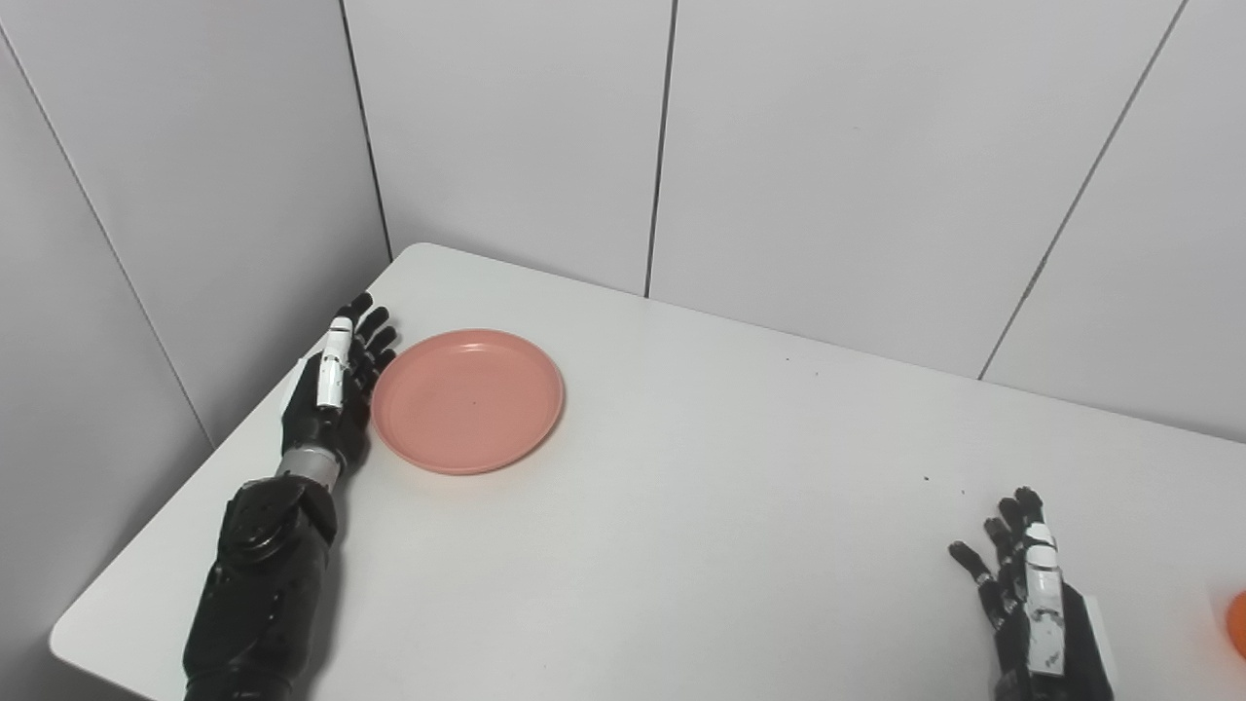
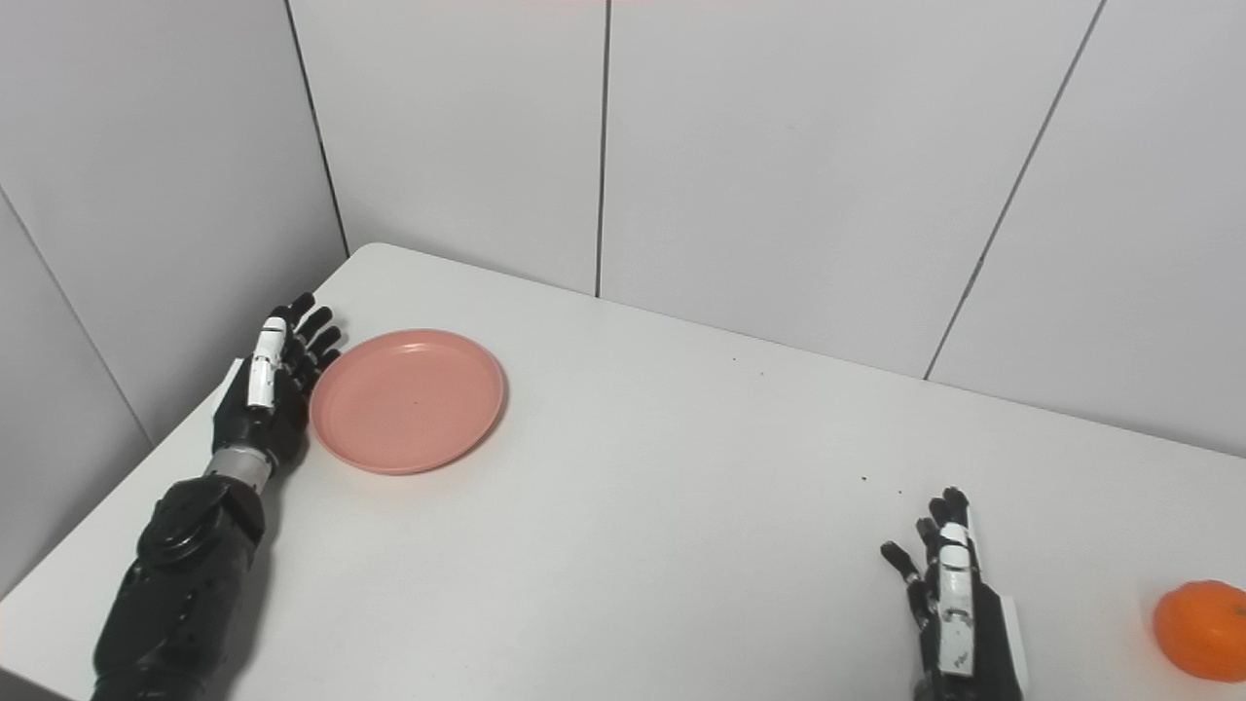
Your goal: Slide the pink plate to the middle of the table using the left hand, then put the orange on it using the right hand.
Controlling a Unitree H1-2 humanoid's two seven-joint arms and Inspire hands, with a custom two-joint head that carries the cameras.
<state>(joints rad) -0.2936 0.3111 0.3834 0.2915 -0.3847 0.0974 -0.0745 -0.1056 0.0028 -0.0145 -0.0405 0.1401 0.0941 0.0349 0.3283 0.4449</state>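
Observation:
The pink plate (image 1: pixel 467 399) lies flat and empty on the left part of the white table (image 1: pixel 701 506). My left hand (image 1: pixel 336 385) stands on edge just left of the plate, open, its fingers against or very near the rim. The orange (image 2: pixel 1202 628) sits near the front right of the table, cut off at the frame edge in the left eye view. My right hand (image 2: pixel 949 599) is open near the front edge, left of the orange and apart from it, holding nothing.
Grey wall panels (image 1: pixel 827 146) close the table at the back and on the left. The table's rounded far corner (image 1: pixel 419 253) lies behind the plate. A few small dark specks (image 1: pixel 925 479) dot the tabletop.

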